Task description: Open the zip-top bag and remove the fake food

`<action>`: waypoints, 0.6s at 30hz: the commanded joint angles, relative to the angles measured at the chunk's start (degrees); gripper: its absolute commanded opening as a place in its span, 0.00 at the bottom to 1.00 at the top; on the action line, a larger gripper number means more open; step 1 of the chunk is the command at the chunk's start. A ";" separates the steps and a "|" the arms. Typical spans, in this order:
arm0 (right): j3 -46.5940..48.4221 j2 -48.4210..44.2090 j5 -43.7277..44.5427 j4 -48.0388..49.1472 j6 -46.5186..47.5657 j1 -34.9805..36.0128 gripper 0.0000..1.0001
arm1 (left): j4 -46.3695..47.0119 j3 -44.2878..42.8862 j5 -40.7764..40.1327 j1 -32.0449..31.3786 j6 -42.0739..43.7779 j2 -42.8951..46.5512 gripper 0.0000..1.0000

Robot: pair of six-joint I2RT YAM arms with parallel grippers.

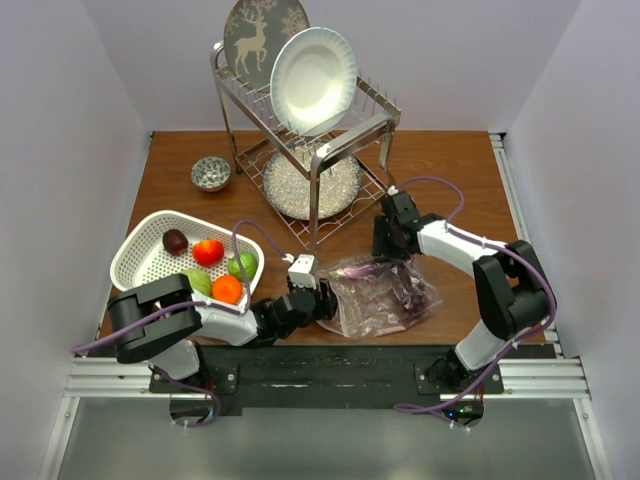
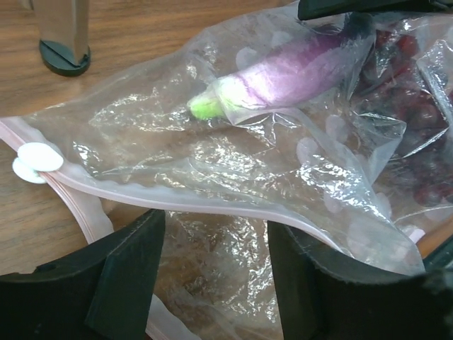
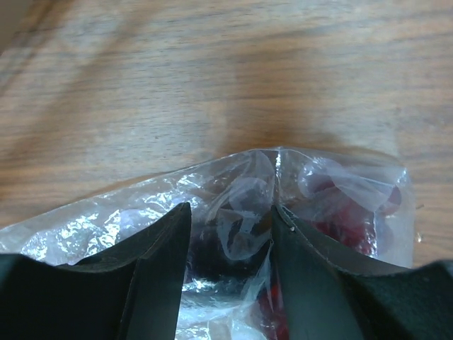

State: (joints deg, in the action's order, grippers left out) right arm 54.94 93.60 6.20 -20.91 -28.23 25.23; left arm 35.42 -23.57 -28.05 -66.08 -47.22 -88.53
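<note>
Mid-emptying: the crinkly clear zip-top plastic bag (image 1: 385, 295), lower centre-right in the overhead view on the wooden tabletop (image 1: 470, 170), holds a purple-and-green plastic vegetable (image 2: 290, 74), with left jaws open at its pink zip mouth and right jaws open astride a fold, so reaching in seems next.

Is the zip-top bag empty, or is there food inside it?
Not empty. Through the clear bag, a purple vegetable and dark red grapes show inside.

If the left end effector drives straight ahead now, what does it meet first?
The bag: its pink zip edge crosses just ahead of the left end effector. The purple vegetable lies farther on, depth unclear.
</note>
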 commanded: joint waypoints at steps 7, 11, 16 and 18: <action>-2.91 -4.39 -6.02 4.30 9.06 3.24 0.55 | 2.64 -1.48 -4.11 -0.19 4.50 -0.41 0.74; -0.54 -2.47 -2.88 3.07 11.52 8.42 0.57 | 2.29 -2.88 -3.85 -0.10 7.40 -0.50 0.76; 1.05 -0.17 -2.94 2.45 12.93 11.86 0.57 | 0.53 -3.32 -5.08 -0.01 8.64 0.11 0.76; 0.61 -0.44 -3.82 3.24 13.11 11.86 0.57 | 0.53 -3.15 -5.17 -0.01 9.16 0.29 0.76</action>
State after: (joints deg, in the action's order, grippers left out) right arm 54.43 93.01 3.68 -18.22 -17.21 37.06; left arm 34.48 -25.19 -30.30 -66.06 -40.93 -88.86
